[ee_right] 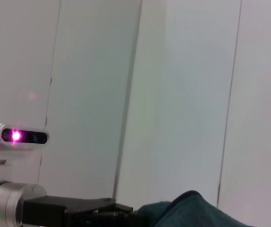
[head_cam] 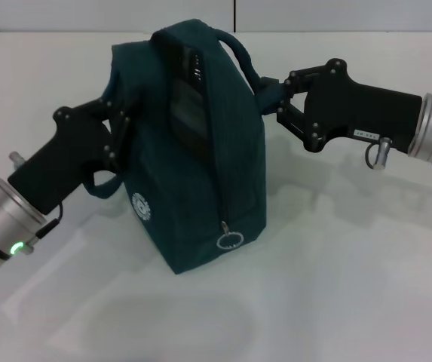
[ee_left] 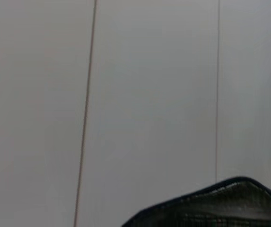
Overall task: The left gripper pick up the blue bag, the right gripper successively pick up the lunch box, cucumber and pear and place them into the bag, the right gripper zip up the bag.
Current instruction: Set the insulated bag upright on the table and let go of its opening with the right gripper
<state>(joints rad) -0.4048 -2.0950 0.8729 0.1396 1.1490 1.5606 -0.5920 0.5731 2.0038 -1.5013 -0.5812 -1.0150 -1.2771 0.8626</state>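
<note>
The blue bag (head_cam: 193, 151) stands upright in the middle of the white table (head_cam: 336, 286). Its top is parted and shows a dark lining (head_cam: 184, 94). The zip's ring pull (head_cam: 231, 240) hangs low on the front seam. My left gripper (head_cam: 117, 124) is shut on the bag's upper left edge. My right gripper (head_cam: 265, 90) is closed on the strap at the bag's upper right side. The bag's top also shows in the left wrist view (ee_left: 230, 205) and the right wrist view (ee_right: 194, 210). The lunch box, cucumber and pear are out of view.
A loose strap (head_cam: 106, 187) hangs from the bag's left side near my left arm. A pale wall (head_cam: 314, 15) runs behind the table. The right wrist view shows my left arm (ee_right: 12, 208) with its lit camera (ee_right: 21, 136).
</note>
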